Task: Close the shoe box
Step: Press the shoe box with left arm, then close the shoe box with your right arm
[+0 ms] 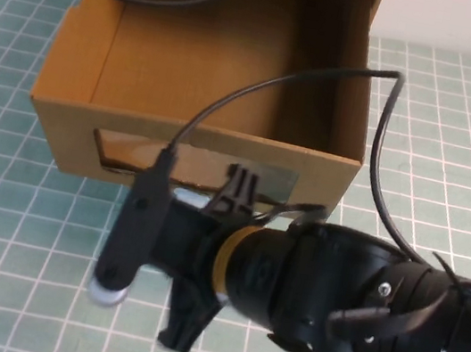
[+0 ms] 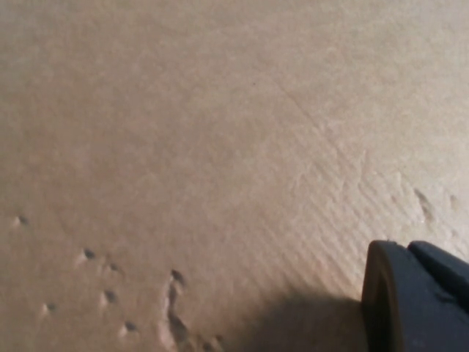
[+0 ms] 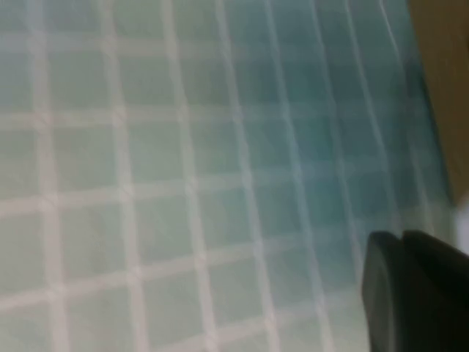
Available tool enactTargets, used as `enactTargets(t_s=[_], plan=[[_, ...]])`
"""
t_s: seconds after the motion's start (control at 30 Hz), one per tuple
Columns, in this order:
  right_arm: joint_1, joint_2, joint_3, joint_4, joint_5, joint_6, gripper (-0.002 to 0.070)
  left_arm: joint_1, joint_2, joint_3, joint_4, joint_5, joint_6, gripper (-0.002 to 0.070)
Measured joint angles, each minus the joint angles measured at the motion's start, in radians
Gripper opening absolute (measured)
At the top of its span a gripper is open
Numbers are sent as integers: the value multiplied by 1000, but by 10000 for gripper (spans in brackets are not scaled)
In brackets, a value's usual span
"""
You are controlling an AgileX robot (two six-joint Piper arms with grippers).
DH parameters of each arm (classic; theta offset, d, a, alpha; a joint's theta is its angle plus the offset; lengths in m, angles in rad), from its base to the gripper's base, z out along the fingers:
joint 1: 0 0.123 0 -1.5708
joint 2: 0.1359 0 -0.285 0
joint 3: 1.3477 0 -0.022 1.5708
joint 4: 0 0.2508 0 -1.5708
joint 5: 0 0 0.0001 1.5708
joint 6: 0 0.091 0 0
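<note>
Green gridded mat (white lines)

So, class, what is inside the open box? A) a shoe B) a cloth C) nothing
C: the box shows only bare cardboard inside; the right gripper sits at its front, the left gripper close against cardboard.

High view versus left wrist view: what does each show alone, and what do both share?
Only the high view: the shoe box with its lid open, its window, the green mat, and the right gripper before the box front. Only the left wrist view: the left gripper near a dented cardboard surface. Both: brown cardboard.
</note>
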Motion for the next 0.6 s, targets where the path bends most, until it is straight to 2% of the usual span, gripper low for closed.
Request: enactTargets(t_s=[0.1,0.17,0.4,0.6], plan=[[0,2,0,-224,102,210,-14,0,0,-2,0,0,0,-5],[0,-11,0,-298,120,289,-14,0,0,-4,0,0,0,-5],[0,-42,-2,-221,12,344,-14,0,0,-8,7,9,-2,-5],[0,35,0,-201,-12,346,-14,0,0,-8,7,11,-2,-5]])
